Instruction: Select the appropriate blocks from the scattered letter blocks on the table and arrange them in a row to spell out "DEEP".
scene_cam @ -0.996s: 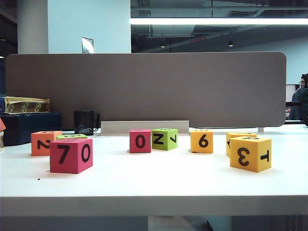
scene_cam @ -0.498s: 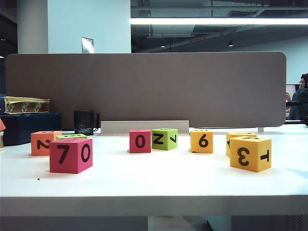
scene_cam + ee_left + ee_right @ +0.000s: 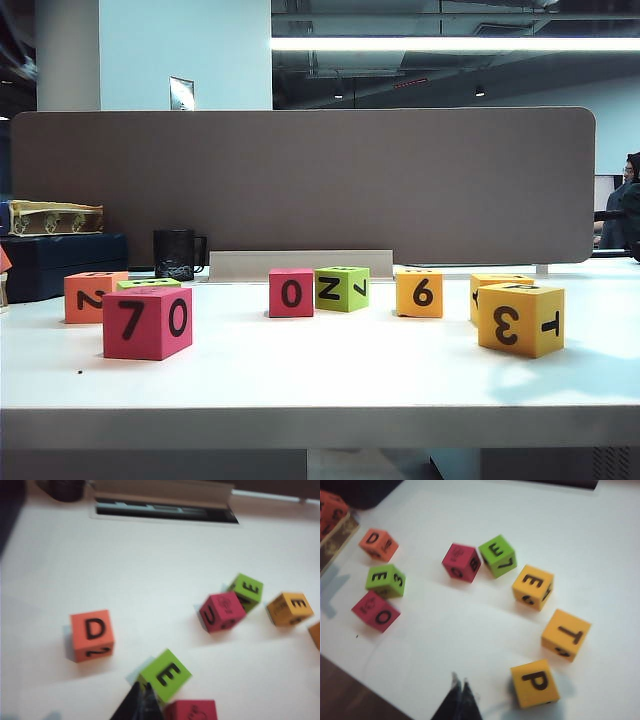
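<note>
A: Where are the arms?

B: Only the left one shows in the exterior view, blurred at the top left edge. Each wrist view looks down at the table (image 3: 330, 380) from above. The left gripper (image 3: 142, 705) hangs over the left group of cubes, its dark fingertips pressed together with nothing between them. The right gripper (image 3: 459, 700) is above the near edge of the table, tips also together and empty.

A: Anything hard to read?

B: Both wrist views are soft with blur. The big red cube (image 3: 147, 322) is cut off at the edge of the left wrist view, and only the tips of each gripper are in frame. A second yellow cube (image 3: 497, 284) sits half hidden behind the "3"/"T" one in the exterior view.

A: And the blocks?

B: The orange cube (image 3: 92, 635) has "D" on top and "2" on its side; it stands alone at the far left. A lime cube (image 3: 165, 674) with "E" on top lies just beside the left gripper's tips. Another lime cube (image 3: 497, 555) with "E" and "7" touches the small red cube (image 3: 461, 562) at mid-table. The yellow cube (image 3: 533, 587) with "E" on top and "6" on its side is to their right. The yellow cube with "P" (image 3: 534, 683) on top is nearest the right gripper.
</note>
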